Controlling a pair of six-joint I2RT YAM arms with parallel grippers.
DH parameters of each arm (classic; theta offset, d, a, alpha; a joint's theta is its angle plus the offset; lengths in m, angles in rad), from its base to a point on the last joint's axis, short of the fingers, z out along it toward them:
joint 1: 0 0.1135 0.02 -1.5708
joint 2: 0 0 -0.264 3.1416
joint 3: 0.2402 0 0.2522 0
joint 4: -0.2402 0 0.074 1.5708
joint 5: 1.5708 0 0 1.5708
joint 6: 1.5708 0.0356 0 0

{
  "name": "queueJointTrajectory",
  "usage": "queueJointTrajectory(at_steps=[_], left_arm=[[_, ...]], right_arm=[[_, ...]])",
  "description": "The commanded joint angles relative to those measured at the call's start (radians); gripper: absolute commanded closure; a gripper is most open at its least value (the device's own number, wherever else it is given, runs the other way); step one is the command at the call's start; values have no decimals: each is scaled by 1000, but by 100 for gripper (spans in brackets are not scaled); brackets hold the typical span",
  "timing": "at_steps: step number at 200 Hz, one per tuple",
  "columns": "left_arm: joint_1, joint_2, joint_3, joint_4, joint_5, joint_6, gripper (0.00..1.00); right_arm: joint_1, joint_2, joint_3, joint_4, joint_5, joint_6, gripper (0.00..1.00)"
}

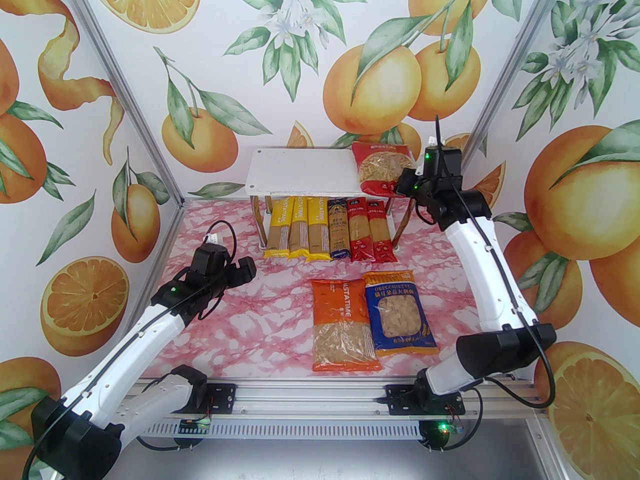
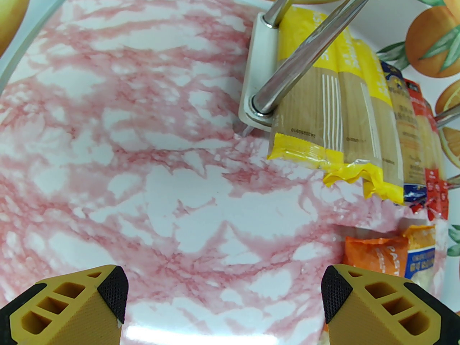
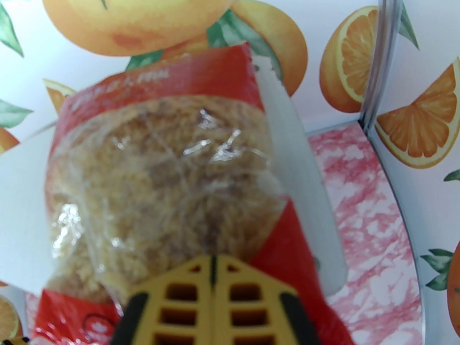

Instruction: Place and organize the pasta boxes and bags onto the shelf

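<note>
The shelf (image 1: 300,170) stands at the back of the table. A wide red bag (image 1: 382,168) lies on the right end of its top board. My right gripper (image 1: 405,180) is at that bag's near right corner. In the right wrist view the gripper (image 3: 213,261) is shut, fingers pressed together over the near end of the red bag (image 3: 161,164). On the lower tier lie three yellow packs (image 1: 299,228), a dark blue pack (image 1: 339,230) and two red packs (image 1: 369,230). An orange bag (image 1: 342,325) and a blue bag (image 1: 400,315) lie flat on the table. My left gripper (image 1: 245,268) hovers open, left of them.
In the left wrist view the open left gripper (image 2: 224,293) hangs over bare pink marble, with the shelf's lower board (image 2: 257,67), a chrome leg (image 2: 305,56) and the yellow packs (image 2: 323,120) ahead to the right. Printed walls enclose the table on three sides.
</note>
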Motion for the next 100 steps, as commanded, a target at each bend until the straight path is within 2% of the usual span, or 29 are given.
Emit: queueJointTrajectory(at_steps=[1, 15, 22, 38, 62, 87, 97, 100], left_arm=[[11, -5, 3, 21, -5, 9, 6], [9, -3, 3, 25, -2, 11, 5], [9, -4, 2, 27, -1, 12, 4], [10, -5, 5, 27, 1, 18, 4], [9, -9, 11, 27, 1, 22, 4], [9, -9, 16, 32, 1, 23, 5], [9, -7, 17, 37, 4, 22, 5], [9, -5, 19, 38, 5, 23, 6]], right_arm=[[3, -12, -4, -89, -117, 10, 91], [3, -21, 22, -93, -162, 17, 78], [3, -30, 29, -83, -178, 23, 69], [3, -63, 39, -30, -194, 47, 67], [3, -102, 61, 55, -194, 78, 74], [5, -81, 111, 101, -208, 91, 90], [4, -49, 151, 98, -203, 86, 100], [5, -39, 163, 96, -202, 85, 100]])
